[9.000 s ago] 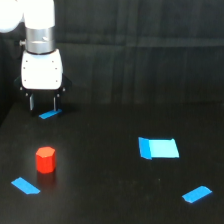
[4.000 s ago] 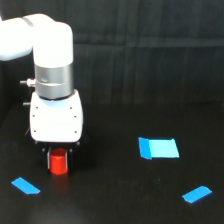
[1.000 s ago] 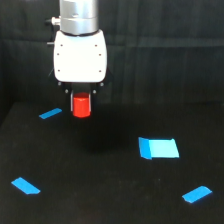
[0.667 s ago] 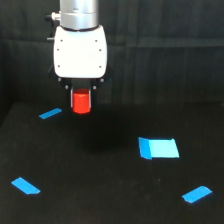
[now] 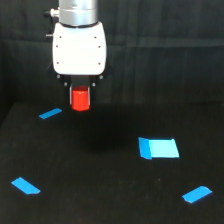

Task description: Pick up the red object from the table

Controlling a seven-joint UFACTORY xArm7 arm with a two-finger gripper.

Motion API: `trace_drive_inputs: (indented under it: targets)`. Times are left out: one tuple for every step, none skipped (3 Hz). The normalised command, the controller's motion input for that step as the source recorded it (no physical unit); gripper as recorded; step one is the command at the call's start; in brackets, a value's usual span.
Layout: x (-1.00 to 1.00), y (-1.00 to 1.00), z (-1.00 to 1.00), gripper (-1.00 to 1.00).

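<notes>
A black bench point(image 5: 100, 170) fills the lower part of the view, backed by a dark curtain. A white robot arm hangs above it toward the exterior view's left. Its hand point(image 5: 80, 98) grips the red object point(image 5: 80, 99), lifted clear of the bench. A blue rectangular patch point(image 5: 158, 148) lies toward the right, with three small blue tape strips point(image 5: 50, 113) scattered around.

You have one exterior view, set off the arm, looking slightly down across the table point(image 5: 110, 200) toward a dark backdrop point(image 5: 165, 50). It sits fairly near; the gripper point(image 5: 80, 92) hangs upper left of center.
</notes>
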Motion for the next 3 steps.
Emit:
trace_drive_inputs:
  targets:
    - [0.04,-0.03,0.04,-0.98]
    - [-0.02,-0.08,0.20,-0.91]
    - [-0.02,0.04,0.13,-0.97]
